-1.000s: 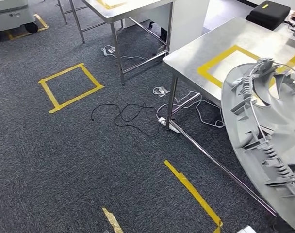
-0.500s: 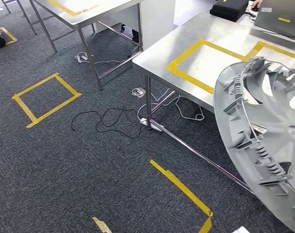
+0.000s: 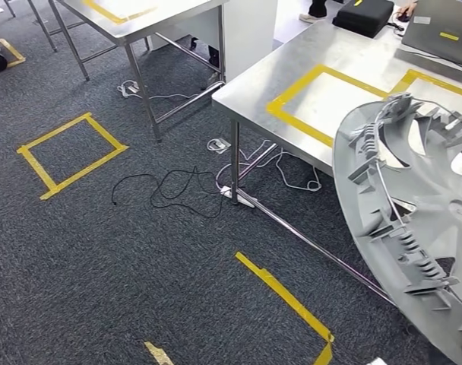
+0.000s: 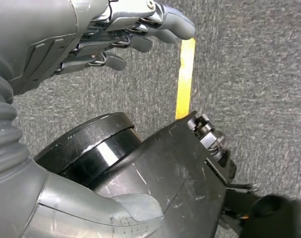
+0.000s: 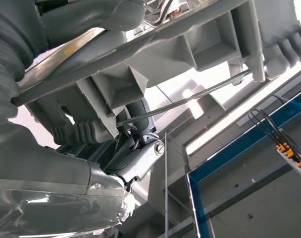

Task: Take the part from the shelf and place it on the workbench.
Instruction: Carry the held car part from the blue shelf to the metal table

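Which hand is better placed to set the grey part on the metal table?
The right hand, I'd judge. It already grips the grey part, which hangs beside the metal table with its yellow taped square. The left hand hangs empty over the carpet, fingers loosely curled.

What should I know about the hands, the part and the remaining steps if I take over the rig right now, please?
Left hand: holds nothing, fingers loosely extended, hanging over the carpet.
Right hand: grips the grey part from beneath, its fingers hooked into the ribbed underside.
The part is off the shelf and carried tilted at the robot's right, partly over the near edge of the steel workbench.
On the workbench there is a yellow tape square, which is probably the target spot.
Done: pickup and most of the carry.
Left: bring the part fully over the bench, set it down and release it.
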